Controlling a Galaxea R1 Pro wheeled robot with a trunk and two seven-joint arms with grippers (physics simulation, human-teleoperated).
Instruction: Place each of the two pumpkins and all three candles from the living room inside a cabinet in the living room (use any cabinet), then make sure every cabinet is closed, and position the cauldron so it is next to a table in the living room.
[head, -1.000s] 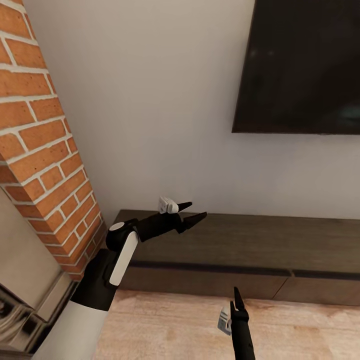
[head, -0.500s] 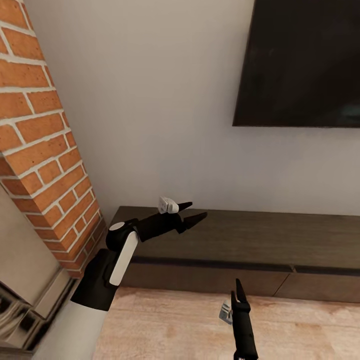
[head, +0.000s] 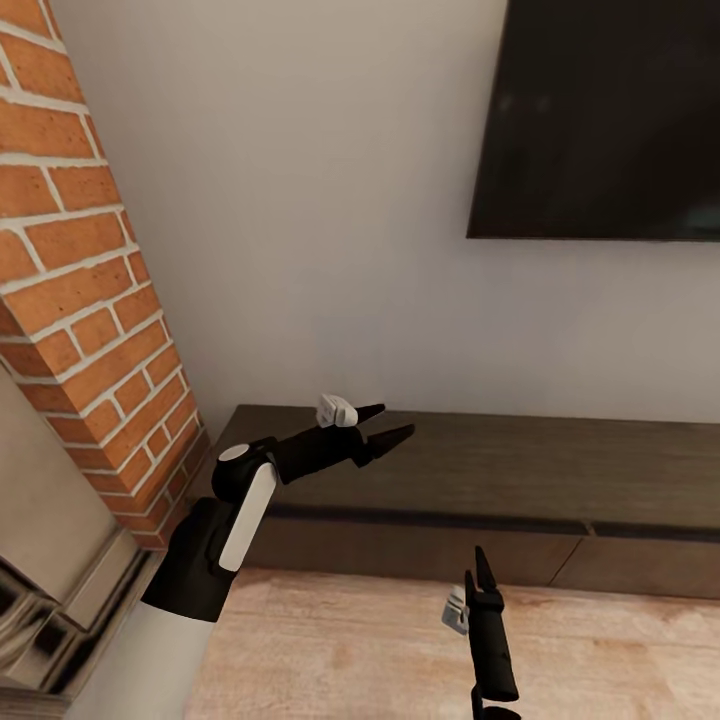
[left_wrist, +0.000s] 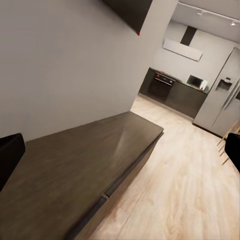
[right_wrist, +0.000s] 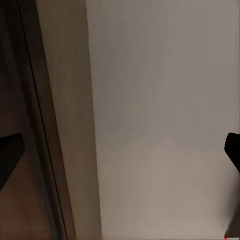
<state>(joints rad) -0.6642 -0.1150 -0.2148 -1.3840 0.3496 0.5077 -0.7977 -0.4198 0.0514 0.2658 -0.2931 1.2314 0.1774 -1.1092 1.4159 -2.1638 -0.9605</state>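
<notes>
My left tool (head: 390, 423), spread and empty, hangs over the cabinet (head: 560, 470) top's left end; its drawer fronts lie below.

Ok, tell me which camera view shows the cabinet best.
The head view: the cabinet runs along the wall, top and closed drawer fronts both visible. The left wrist view looks along its top to the far end. The right wrist view catches a dark close-up strip of it.

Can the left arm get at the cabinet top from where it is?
Probably yes. The left gripper hangs open over the cabinet near its fireplace end, with nothing between them.
</notes>
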